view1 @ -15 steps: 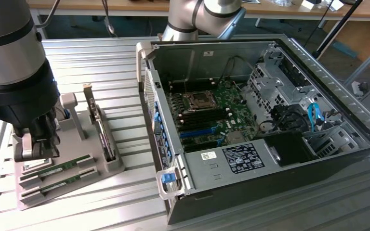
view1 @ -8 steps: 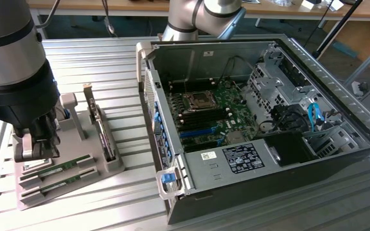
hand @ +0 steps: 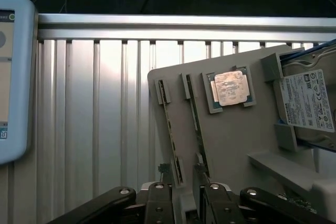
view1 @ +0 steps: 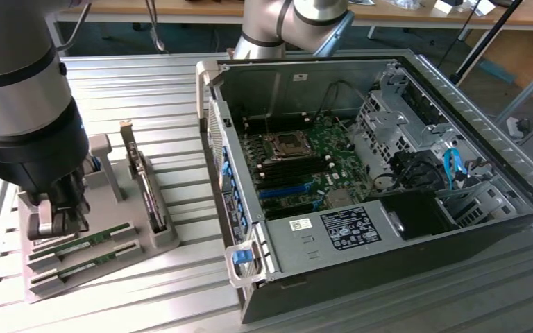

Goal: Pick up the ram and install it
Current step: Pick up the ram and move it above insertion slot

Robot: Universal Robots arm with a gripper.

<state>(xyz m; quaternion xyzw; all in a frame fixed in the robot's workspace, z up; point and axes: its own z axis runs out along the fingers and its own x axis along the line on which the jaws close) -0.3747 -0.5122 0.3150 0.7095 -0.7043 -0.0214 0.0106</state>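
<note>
Black jaws open (just a narrow gap) above thin green ram [view1: 91,238], flat grey tray [hand: 231,140].

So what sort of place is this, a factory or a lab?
Probably a robotics lab bench set up for computer assembly: a robot arm over a ribbed metal table, an open computer case showing its motherboard, and a grey tray holding two ram sticks.

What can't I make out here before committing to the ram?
Wrist view: near ends of the ram sticks, partly behind the open tool; contact unclear.
Exterior view: the tray end beneath the arm, hidden by it.
Exterior view: motherboard memory slots, too small to tell if free.
Wrist view: hard drive, cut off by the frame edge.
</note>
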